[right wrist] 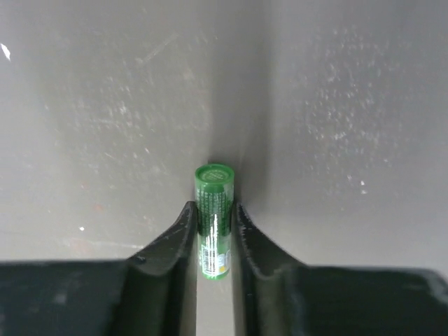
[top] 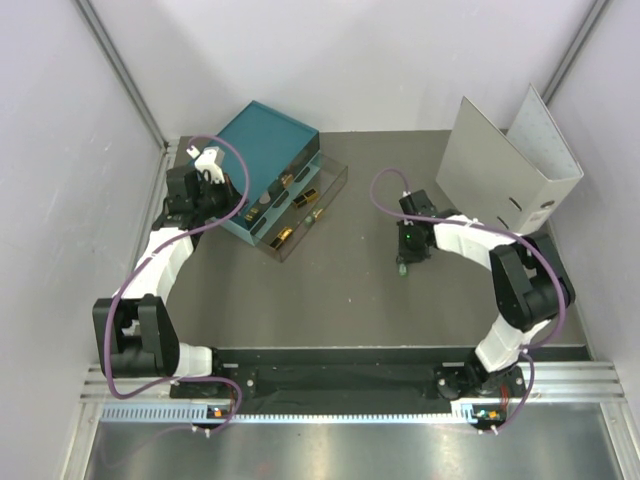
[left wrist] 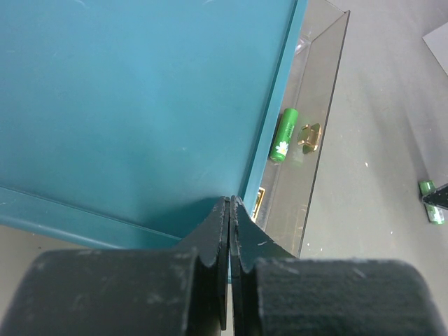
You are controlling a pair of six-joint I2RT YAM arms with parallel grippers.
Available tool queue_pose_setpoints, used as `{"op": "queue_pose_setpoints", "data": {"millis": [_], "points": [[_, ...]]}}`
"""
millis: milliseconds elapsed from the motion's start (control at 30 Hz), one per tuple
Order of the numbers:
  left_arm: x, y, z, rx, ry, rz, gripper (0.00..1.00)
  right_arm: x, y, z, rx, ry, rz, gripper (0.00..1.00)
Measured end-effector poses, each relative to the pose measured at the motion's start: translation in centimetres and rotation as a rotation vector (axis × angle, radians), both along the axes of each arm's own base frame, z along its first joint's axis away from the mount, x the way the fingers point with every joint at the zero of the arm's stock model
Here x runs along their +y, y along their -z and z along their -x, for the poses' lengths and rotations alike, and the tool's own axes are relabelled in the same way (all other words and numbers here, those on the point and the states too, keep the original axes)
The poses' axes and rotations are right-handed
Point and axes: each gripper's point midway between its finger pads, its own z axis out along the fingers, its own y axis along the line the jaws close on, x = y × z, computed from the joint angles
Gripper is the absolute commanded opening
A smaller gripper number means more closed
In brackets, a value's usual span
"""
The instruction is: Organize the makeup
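Right wrist view: the right gripper (right wrist: 212, 213) is narrowed onto a bright green plastic tube (right wrist: 213, 183), pinching its sides, probably to carry it off the grey tabletop (right wrist: 105, 105). The left gripper (left wrist: 229, 204), fingers pressed together and empty, hangs over the teal drawer box (left wrist: 126, 105). Beyond it, the clear drawer (left wrist: 325, 91) stands pulled out, holding a second green tube (left wrist: 285, 134).

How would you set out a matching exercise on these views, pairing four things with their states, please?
Things:
1. left gripper
2. right gripper
3. teal drawer box
4. grey binder

States:
A. standing upright, far right
B. jaws shut on green tube
C. jaws shut, empty
D. clear drawers pulled out

Pairs: 1-C, 2-B, 3-D, 4-A.
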Motion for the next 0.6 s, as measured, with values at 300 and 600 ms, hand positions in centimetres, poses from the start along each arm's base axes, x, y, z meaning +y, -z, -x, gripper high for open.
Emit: {"op": "queue_pose_setpoints", "data": {"millis": [300,600], "points": [[0.0,0.2,-0.1,0.006,0.0,0.001,0.0,1.4,-1.6,-1.8,-0.023,0.0,-0.042,0.03],[-0.2,0.3,-0.4,0.013,0.009,0.01,0.0,7.7,-8.3,-7.3,-0.151,-0.072,-0.157,0.03]]}}
